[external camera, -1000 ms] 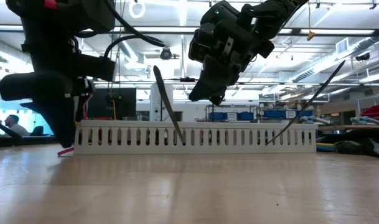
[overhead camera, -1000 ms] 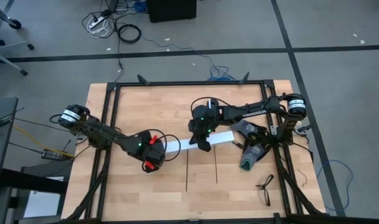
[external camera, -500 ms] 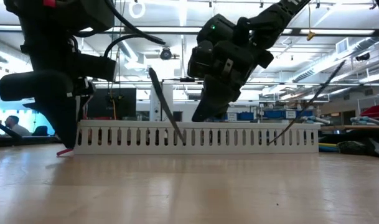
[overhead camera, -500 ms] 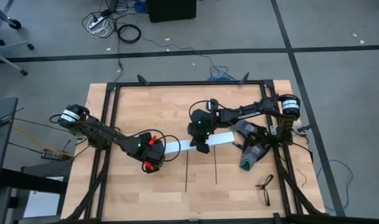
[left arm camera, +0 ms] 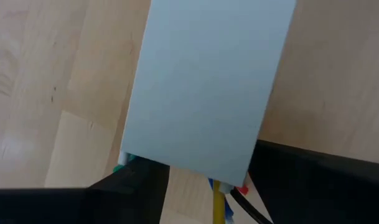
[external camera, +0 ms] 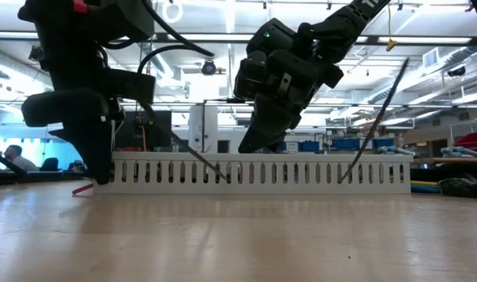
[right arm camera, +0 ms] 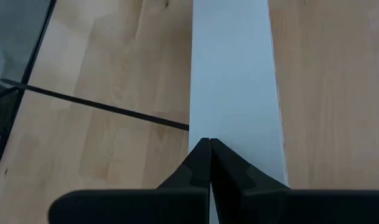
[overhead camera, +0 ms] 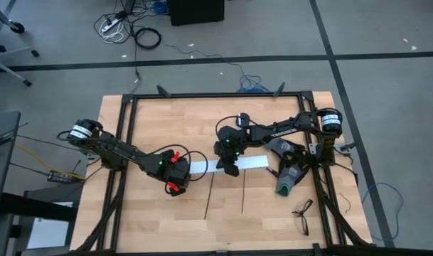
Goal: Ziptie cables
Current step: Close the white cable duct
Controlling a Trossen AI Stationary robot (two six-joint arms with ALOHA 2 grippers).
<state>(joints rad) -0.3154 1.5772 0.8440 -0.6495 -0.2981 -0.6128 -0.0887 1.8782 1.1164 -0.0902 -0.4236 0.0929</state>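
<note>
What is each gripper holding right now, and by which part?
Left gripper appears to clamp the white channel by its end; right gripper, shut, holds nothing.

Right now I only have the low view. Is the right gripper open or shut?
Observer: Shut. The right wrist view shows the right gripper with its tips together over the channel.
Operator: Where do the zipties run?
Observer: From above, both zipties stick out in front of the channel, pointing away from it.
Operator: And the cables?
Observer: The left wrist view shows the cables sticking out of the channel's end, by the left gripper.
</note>
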